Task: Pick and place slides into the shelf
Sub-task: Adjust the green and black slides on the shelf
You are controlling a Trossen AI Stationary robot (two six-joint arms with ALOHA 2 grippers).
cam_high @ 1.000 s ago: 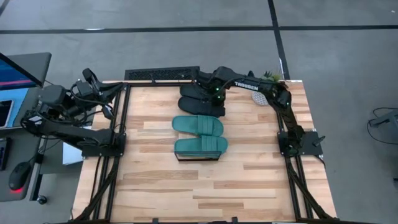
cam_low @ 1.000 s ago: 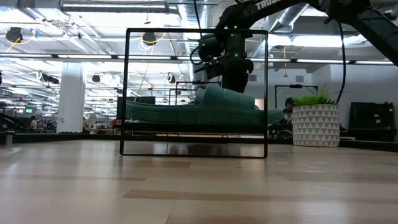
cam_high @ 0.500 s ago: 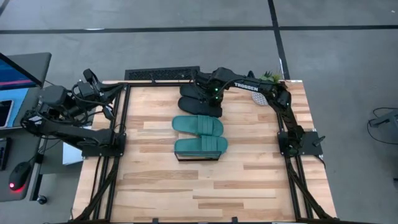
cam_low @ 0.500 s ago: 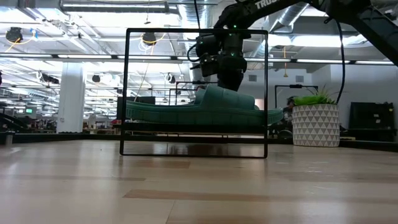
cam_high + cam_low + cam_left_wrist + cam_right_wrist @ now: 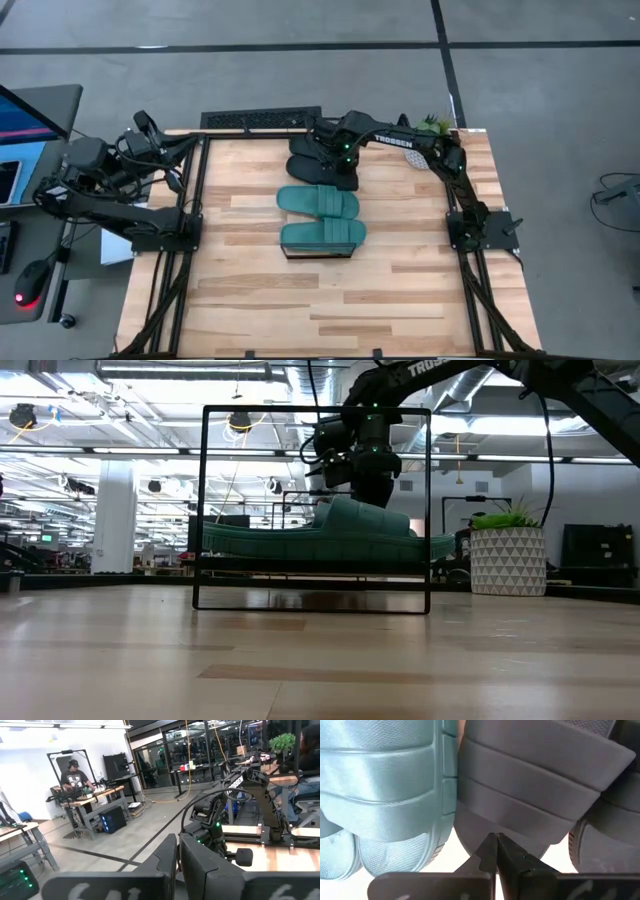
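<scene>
Two black slides lie near the table's far edge, one [image 5: 308, 148] farther and one [image 5: 334, 177] nearer. My right gripper [image 5: 343, 160] [image 5: 368, 485] hangs over the nearer black slide [image 5: 530, 785], shut on it. A teal slide [image 5: 318, 201] lies flat on the table beside it. The second teal slide [image 5: 322, 236] [image 5: 320, 540] rests on the shelf [image 5: 318, 253], inside its black wire frame [image 5: 205, 510]. My left gripper [image 5: 178, 857], shut and holding nothing, waits at the table's far left corner [image 5: 160, 150]. My right gripper pinches the lower edge of the nearer black slide's ribbed strap [image 5: 492, 831] between its two fingertips [image 5: 507, 851]. It comes from above, pointing down. Whether the slide is lifted off the table I cannot tell; in the low view the teal slide hides it.
A potted plant in a white patterned pot [image 5: 505, 560] stands at the table's far right corner [image 5: 420, 157]. A black grille [image 5: 250, 120] lies along the far edge. Black frame rails [image 5: 190, 260] run down both sides. The near half of the tabletop [image 5: 330, 310] is bare wood.
My right gripper has shifted a little toward the table's left over the black slides and stayed shut. The nearer black slide has moved slightly with it. The teal slides, the shelf and my left arm have kept still.
</scene>
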